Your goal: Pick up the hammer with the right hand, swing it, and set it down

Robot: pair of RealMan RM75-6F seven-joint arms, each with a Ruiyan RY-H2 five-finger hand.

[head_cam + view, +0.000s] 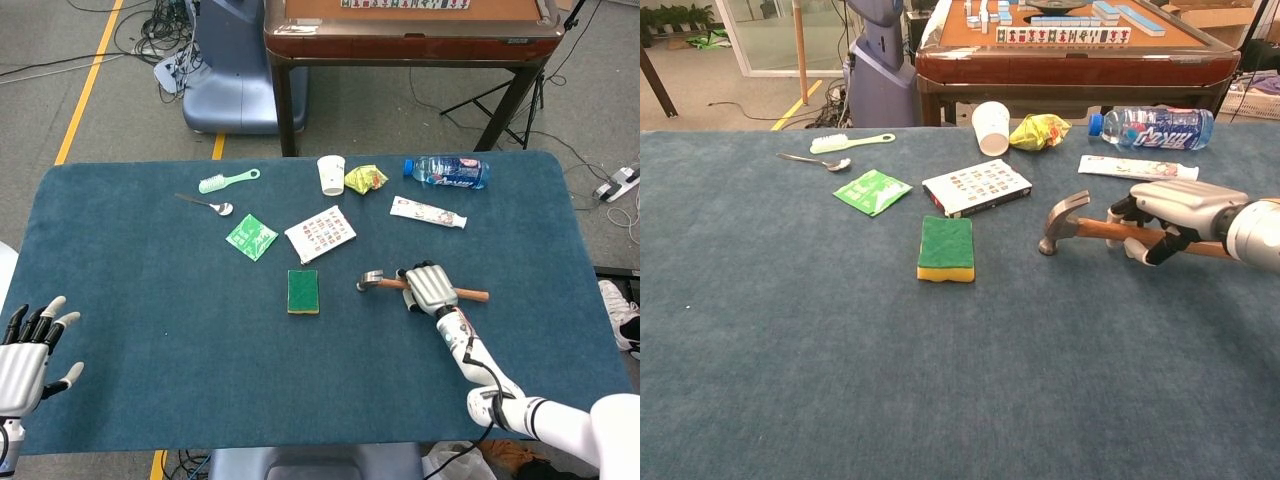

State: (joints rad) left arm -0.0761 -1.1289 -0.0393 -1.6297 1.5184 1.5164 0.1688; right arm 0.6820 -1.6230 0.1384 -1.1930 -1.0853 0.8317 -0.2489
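The hammer has a steel head and a wooden handle, and it lies right of the table's middle with its head pointing left. My right hand lies over the handle, and in the chest view its fingers curl round the wood. The head sits at or just above the cloth; I cannot tell which. The handle's end sticks out past the hand to the right. My left hand hovers at the table's near left edge, fingers spread and holding nothing.
A green-and-yellow sponge lies left of the hammer head. Behind it are a card box, a green packet, a spoon and a brush. A cup, yellow wrapper, bottle and tube line the far edge.
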